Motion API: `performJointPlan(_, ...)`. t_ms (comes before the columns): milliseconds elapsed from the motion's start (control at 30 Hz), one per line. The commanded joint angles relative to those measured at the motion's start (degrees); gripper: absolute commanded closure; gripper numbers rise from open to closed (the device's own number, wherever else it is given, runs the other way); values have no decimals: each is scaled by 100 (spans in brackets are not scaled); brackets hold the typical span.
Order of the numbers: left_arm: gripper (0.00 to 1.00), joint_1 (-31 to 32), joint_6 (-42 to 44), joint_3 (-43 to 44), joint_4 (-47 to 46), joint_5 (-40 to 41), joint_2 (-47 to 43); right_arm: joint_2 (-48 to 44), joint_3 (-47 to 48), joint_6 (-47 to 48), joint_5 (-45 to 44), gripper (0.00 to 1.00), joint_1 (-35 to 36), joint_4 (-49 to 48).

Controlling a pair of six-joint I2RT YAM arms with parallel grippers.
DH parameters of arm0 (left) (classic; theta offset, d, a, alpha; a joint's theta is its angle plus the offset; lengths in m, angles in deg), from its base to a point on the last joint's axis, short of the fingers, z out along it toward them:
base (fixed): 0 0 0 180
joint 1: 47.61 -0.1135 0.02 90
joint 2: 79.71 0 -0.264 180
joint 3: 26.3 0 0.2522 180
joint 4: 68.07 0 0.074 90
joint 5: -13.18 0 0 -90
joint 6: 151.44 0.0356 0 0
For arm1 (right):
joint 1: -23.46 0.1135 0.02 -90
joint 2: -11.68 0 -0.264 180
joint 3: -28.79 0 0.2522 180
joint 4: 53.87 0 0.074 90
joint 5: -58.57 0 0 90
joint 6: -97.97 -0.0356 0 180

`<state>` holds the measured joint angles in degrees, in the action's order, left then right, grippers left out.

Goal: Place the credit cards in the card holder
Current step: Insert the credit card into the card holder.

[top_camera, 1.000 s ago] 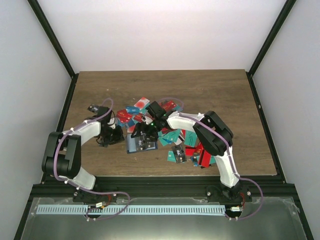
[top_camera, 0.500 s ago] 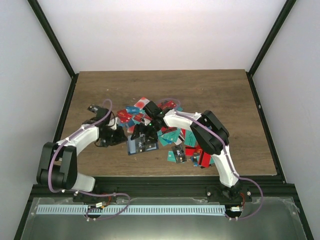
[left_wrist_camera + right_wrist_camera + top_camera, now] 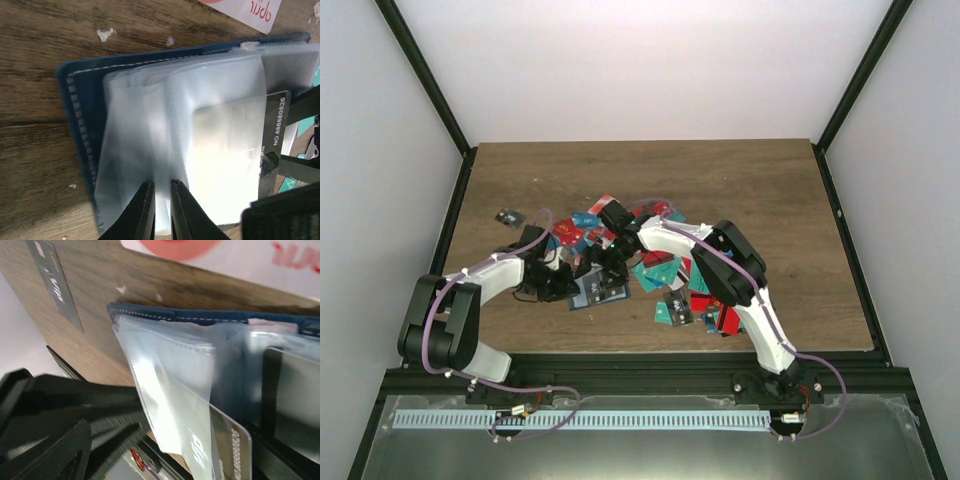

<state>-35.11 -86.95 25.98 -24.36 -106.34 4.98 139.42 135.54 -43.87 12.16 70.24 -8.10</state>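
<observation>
The navy card holder (image 3: 600,292) lies open on the table, its clear plastic sleeves (image 3: 150,140) fanned up. My left gripper (image 3: 161,192) comes in from the holder's left and is nearly shut, its narrow jaws resting against the clear sleeves. From the far side my right gripper (image 3: 610,264) reaches down over the holder, its fingers (image 3: 300,107) set wide on a black credit card (image 3: 278,127). The card (image 3: 232,450) sits partly inside a sleeve, its numbered end sticking out. More credit cards (image 3: 670,270) lie heaped to the right.
A lone dark card (image 3: 506,216) lies at the far left of the table. A white-and-red card (image 3: 250,7) rests just beyond the holder. Both arms crowd over the holder, close together. The red, teal and black pile spreads towards the front right (image 3: 715,318).
The left gripper has slid right to the holder's edge and rests nearly shut against the sleeves. The right gripper has shifted slightly left and down over the holder with the card.
</observation>
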Motion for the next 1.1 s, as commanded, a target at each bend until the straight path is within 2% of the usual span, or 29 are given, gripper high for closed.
performJointPlan(0, 88, 21, 21, -30, -100, -188, 35, 496, 544, -201, -30, 21, 246, 117)
performJointPlan(133, 88, 19, 62, 0, -41, -165, -14, 490, 536, -266, 36, 22, 261, 5)
performJointPlan(400, 82, 8, 180, 504, 596, 441, -460, 341, 529, 101, -212, 21, 211, 623)
performJointPlan(567, 79, 8, 209, 883, 1064, 797, -818, 385, 747, 160, -239, 20, 191, 841)
performJointPlan(700, 77, 7, 154, 870, 1149, 809, -1000, 391, 1017, 279, -307, 19, 184, 1015)
performJointPlan(733, 77, 8, 145, 844, 1141, 809, -998, 396, 1113, 323, -333, 19, 182, 1103)
performJointPlan(800, 77, 8, 136, 783, 1012, 724, -991, 430, 1310, 464, -303, 2, 173, 1298)
performJointPlan(933, 77, 8, 57, 546, 542, 210, -890, 435, 1562, 766, -460, 0, 169, 1764)
performJointPlan(1067, 78, 6, 72, 522, 503, 368, -755, 341, 1682, 971, -688, 0, 124, 2075)
